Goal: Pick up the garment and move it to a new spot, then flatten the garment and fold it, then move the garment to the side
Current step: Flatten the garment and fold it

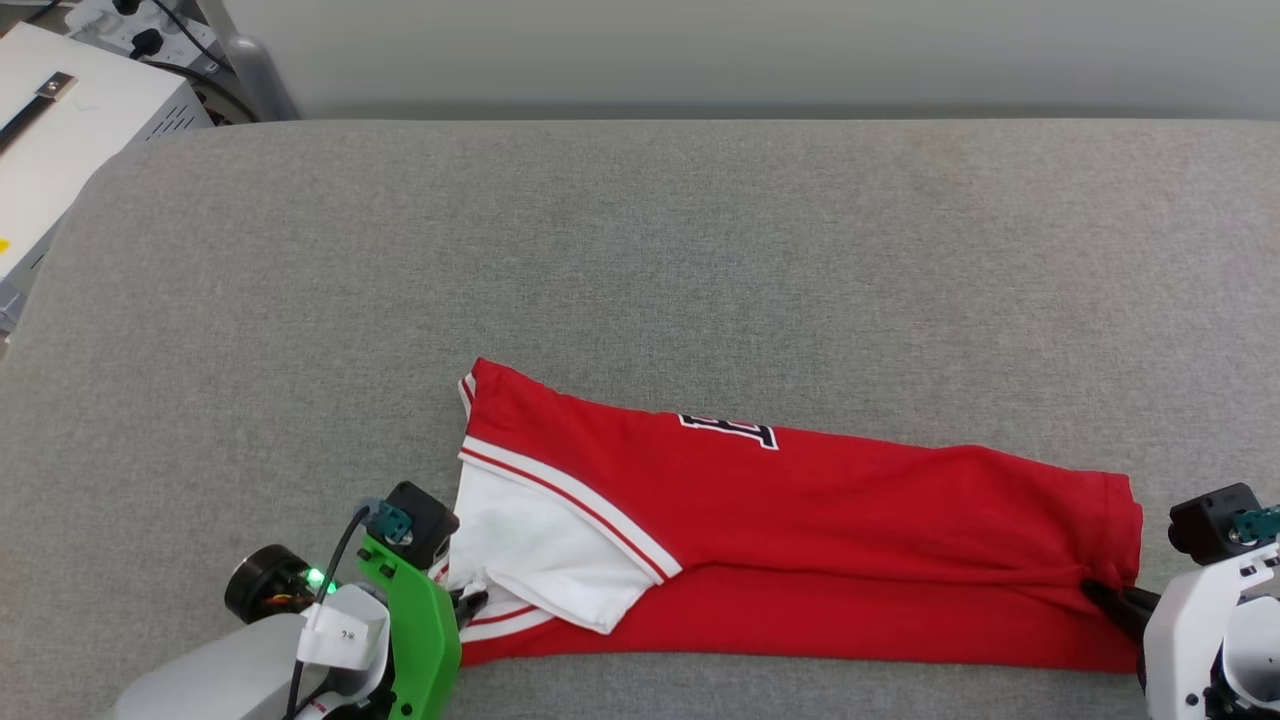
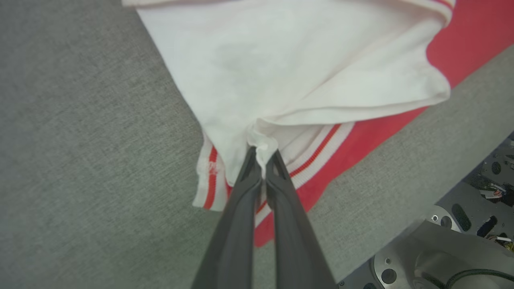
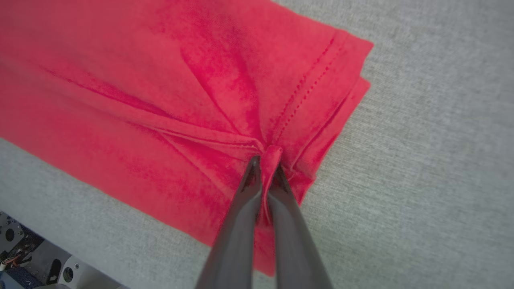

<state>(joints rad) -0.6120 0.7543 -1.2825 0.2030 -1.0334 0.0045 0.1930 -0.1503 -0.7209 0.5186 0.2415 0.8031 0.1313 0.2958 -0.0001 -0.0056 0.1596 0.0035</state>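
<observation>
Red jersey T-shirt (image 1: 800, 520), long folded band on grey woven surface (image 1: 640, 250) — left gripper (image 2: 263, 156) jaws clamp bunched white sleeve (image 2: 281, 60), right gripper (image 3: 267, 160) jaws clamp puckered red hem (image 3: 321, 80).

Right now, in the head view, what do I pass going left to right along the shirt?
In order: left hand, shut on the white sleeve → black print on the red garment → hem → right hand, shut on the hem's near corner.
</observation>
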